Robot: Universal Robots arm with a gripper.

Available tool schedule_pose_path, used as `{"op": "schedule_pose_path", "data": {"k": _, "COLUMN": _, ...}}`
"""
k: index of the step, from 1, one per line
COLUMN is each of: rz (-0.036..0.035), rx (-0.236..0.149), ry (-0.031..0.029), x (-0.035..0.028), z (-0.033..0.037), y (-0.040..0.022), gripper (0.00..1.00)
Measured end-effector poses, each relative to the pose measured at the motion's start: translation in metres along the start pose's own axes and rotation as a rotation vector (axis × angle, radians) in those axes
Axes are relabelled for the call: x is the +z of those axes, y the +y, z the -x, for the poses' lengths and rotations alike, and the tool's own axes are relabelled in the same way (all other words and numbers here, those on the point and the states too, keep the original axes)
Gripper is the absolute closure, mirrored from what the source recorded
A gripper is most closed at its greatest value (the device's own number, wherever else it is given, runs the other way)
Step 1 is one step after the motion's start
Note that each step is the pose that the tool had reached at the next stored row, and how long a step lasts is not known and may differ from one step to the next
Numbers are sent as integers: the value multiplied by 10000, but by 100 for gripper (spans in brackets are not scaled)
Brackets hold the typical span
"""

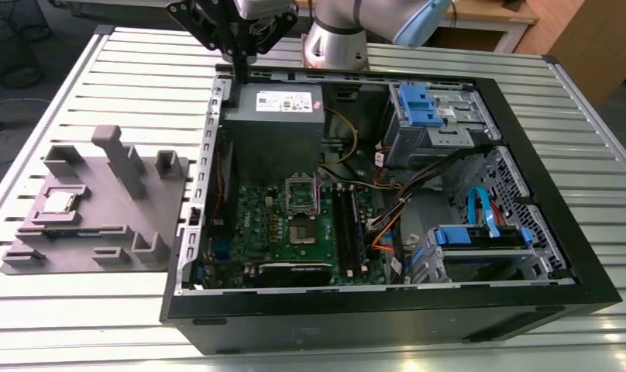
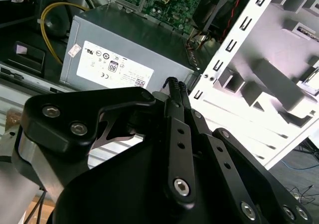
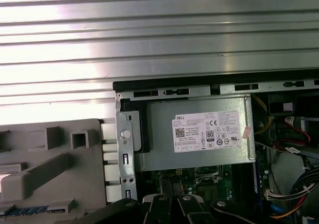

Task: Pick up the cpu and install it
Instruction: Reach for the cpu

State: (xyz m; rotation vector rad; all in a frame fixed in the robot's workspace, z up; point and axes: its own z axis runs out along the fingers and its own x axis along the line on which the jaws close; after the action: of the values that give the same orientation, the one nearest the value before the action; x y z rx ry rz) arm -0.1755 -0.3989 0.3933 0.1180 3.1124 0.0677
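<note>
Clearly the cpu [image 1: 62,203] lies on its fixture [image 1: 111,236] — well apart from the pincer [image 1: 236,63].

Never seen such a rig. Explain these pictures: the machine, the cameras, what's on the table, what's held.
It is one robot arm with a gripper at its end. The exterior view, shot from off the arm, shows a slatted metal table bearing an open computer case and, on the exterior view's left, a grey holder carrying the small silver cpu. Both wrist views come from cameras riding on the arm, looking past the gripper at the grey power supply. The gripper is shut, holds nothing, and hangs near that corner of the case.
</note>
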Motion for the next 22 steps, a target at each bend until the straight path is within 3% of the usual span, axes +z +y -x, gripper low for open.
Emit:
{"op": "schedule_pose_path", "data": {"k": 8, "rz": 0, "rx": 1, "ry": 0, "x": -1, "z": -10, "y": -1, "gripper": 89}}
{"op": "schedule_pose_path", "data": {"k": 22, "rz": -1, "rx": 0, "ry": 1, "x": -3, "z": -98, "y": -8, "gripper": 89}}
